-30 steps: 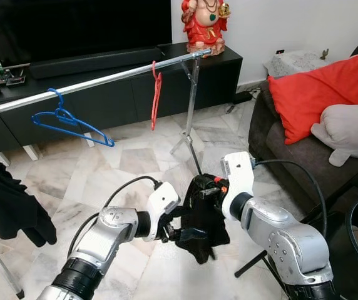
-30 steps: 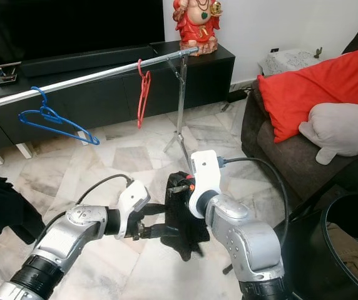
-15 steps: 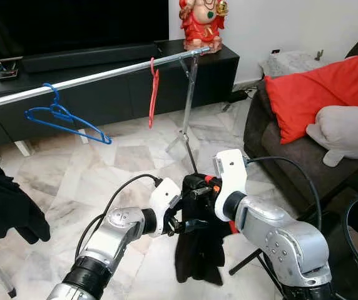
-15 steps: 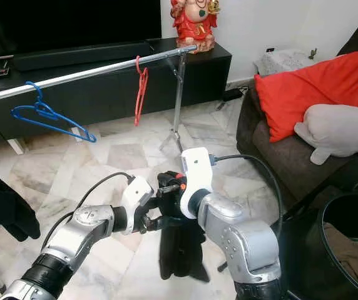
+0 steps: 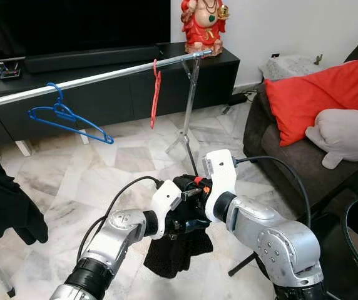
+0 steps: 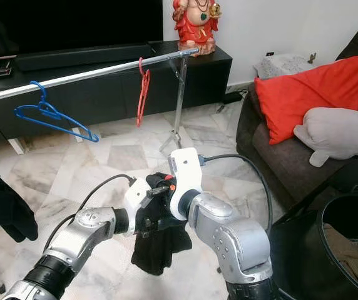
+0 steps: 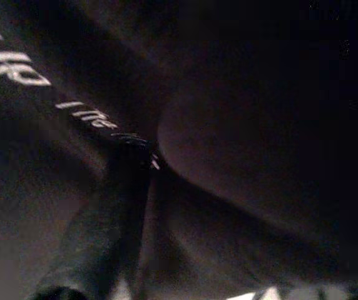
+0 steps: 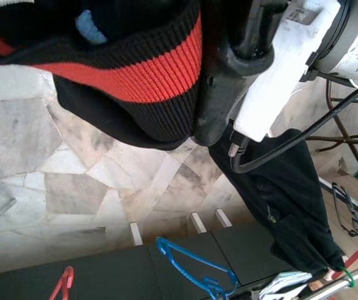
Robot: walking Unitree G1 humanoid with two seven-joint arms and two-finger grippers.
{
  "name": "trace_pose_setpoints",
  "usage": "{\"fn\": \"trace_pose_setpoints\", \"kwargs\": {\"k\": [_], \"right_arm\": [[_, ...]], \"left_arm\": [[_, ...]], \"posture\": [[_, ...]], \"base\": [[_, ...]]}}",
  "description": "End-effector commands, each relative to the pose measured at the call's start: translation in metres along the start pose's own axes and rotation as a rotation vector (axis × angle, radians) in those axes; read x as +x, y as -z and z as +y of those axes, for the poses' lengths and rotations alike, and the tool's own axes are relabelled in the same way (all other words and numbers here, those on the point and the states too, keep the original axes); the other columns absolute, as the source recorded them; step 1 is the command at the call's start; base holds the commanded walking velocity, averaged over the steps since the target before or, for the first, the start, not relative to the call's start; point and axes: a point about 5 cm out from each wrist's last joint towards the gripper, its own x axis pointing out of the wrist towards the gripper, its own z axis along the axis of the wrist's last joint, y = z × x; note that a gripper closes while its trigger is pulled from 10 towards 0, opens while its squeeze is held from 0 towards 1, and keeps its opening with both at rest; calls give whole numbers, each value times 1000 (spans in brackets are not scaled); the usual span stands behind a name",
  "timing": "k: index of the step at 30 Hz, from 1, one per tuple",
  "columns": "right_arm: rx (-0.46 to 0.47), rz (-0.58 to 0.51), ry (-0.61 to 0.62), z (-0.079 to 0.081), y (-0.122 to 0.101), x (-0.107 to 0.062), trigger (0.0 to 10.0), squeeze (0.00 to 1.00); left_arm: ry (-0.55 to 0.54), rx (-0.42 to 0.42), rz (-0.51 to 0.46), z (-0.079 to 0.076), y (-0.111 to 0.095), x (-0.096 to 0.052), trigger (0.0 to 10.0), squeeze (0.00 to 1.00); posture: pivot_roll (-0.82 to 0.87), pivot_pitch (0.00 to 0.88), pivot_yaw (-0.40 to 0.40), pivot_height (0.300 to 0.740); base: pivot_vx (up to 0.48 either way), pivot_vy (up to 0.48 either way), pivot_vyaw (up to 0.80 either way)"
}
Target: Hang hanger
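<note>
A black knit garment (image 5: 176,250) with a red stripe (image 8: 148,69) hangs bunched between my two grippers, low in front of me. My left gripper (image 5: 180,220) is open against its fabric from the left, one finger (image 7: 119,206) pressed into dark cloth. Just above, my right gripper (image 5: 190,190) is shut on the top of the garment. A metal rail (image 5: 104,77) runs from the far left up to its stand. From it hang a blue hanger (image 5: 66,119) and, further right, a red hanger (image 5: 156,94). No hanger can be made out inside the garment.
Another black garment (image 5: 4,200) hangs at the left. Behind the rail stands a black TV cabinet (image 5: 104,100) with a red figurine (image 5: 203,22). A dark sofa with a red cushion (image 5: 320,94) and grey plush (image 5: 348,134) is on the right, with a black bin (image 6: 348,250) beside me.
Half a second ago the garment hung long and straight below the grippers; now it hangs about as long, its folds slightly shifted. My right gripper has edged slightly left.
</note>
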Motion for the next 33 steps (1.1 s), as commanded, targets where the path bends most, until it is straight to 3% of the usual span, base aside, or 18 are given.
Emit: {"fn": "trace_pose_setpoints", "kwargs": {"k": [1,18,33], "right_arm": [[-25,-56,-17,7,-14,-4,10000,0],[31,-70,3,4,-14,-2,10000,0],[207,-71,46,-5,-5,0,10000,0]], "left_arm": [[-2,19,-10,4,-4,-1,0,0],[51,38,-22,5,-9,-3,0,0],[118,28,-27,2,-10,-11,0,0]], "posture": [[-109,112,-9,740],[-103,114,5,740],[-94,140,26,740]], "base": [[0,0,0],[0,0,0],[0,0,0]]}}
